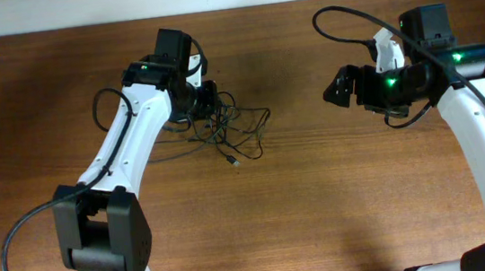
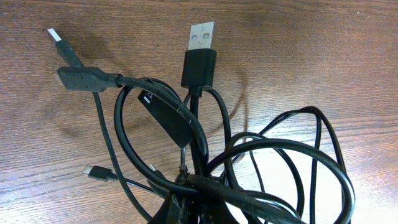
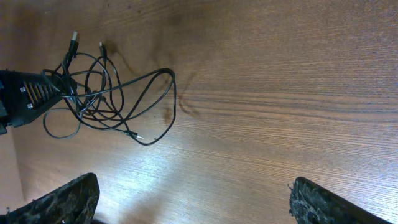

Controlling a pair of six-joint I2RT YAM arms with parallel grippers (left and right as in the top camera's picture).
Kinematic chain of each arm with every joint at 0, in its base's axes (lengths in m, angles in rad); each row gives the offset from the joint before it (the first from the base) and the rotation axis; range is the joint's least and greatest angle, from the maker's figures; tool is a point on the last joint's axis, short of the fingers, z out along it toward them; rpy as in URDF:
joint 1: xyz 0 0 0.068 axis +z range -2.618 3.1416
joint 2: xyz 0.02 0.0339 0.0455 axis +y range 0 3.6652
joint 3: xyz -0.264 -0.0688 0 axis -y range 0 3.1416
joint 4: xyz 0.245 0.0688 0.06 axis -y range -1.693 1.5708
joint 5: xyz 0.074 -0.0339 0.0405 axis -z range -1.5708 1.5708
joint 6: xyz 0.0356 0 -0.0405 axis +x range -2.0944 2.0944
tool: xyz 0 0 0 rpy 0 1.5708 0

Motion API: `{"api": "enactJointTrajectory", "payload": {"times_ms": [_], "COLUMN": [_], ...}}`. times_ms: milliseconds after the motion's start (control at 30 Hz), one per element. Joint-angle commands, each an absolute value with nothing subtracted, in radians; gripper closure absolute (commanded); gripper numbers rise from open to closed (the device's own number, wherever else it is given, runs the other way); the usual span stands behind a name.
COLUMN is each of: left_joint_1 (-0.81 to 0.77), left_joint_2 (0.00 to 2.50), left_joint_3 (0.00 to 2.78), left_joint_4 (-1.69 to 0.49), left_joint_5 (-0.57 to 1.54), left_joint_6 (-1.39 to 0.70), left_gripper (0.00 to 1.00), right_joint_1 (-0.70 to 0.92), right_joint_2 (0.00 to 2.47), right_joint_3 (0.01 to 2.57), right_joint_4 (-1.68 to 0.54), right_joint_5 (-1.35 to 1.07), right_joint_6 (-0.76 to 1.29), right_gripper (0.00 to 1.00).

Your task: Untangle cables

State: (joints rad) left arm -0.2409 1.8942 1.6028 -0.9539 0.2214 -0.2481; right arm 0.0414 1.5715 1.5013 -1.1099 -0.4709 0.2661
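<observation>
A: Which arm is sitting nearer the cables (image 1: 224, 127)?

B: The left gripper (image 1: 206, 99); it is working at the tangle's upper-left edge, left of centre in the overhead frame. In its wrist view the strands are gathering into one bunch at bottom centre, so I am judging it closed on them; a USB plug (image 2: 202, 36) is standing up out of the bunch.

A: And the right gripper (image 1: 339, 87)?

B: It is hovering well apart, in the upper right of the overhead frame, with its fingers (image 3: 68, 199) spread wide and carrying nothing.

A: Which way is the tangle lying from it?

B: Off to the left in the overhead frame, and in the upper left of its own wrist view. The loose loops are trailing from the pinch towards the right and lower right across the table (image 1: 323, 217); so that free side is facing the right gripper, and I am expecting a reach leftward to take a strand there.
</observation>
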Motion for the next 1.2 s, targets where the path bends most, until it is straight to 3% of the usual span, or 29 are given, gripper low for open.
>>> {"api": "enactJointTrajectory", "payload": {"times_ms": [0, 567, 733, 933, 1033, 1167], "left_joint_1": [-0.239, -0.258, -0.270, -0.193, -0.186, -0.133], "left_joint_2": [1.890, 1.890, 1.890, 1.890, 1.890, 1.890], "left_joint_3": [1.609, 1.609, 1.609, 1.609, 1.609, 1.609], "left_joint_4": [-0.949, -0.987, -0.989, -0.958, -0.947, -0.927], "left_joint_5": [0.240, 0.339, 0.417, 0.920, 1.036, 1.072], "left_joint_6": [-0.258, -0.257, -0.282, -0.288, -0.287, -0.287], "left_gripper": [1.00, 1.00, 1.00, 1.00, 1.00, 1.00], "right_joint_1": [0.039, 0.039, 0.039, 0.084, 0.141, 0.196], "right_joint_2": [1.551, 1.551, 1.551, 1.576, 1.629, 1.679], "right_joint_3": [1.504, 1.504, 1.504, 1.504, 1.503, 1.504], "right_joint_4": [-1.106, -1.057, -0.972, -0.939, -0.884, -0.841], "right_joint_5": [-0.459, -0.468, -0.629, -0.629, -0.647, -0.672], "right_joint_6": [0.270, 0.275, 0.289, 0.350, 0.402, 0.409], "right_gripper": [0.01, 0.01, 0.01, 0.01, 0.00, 0.12]}}
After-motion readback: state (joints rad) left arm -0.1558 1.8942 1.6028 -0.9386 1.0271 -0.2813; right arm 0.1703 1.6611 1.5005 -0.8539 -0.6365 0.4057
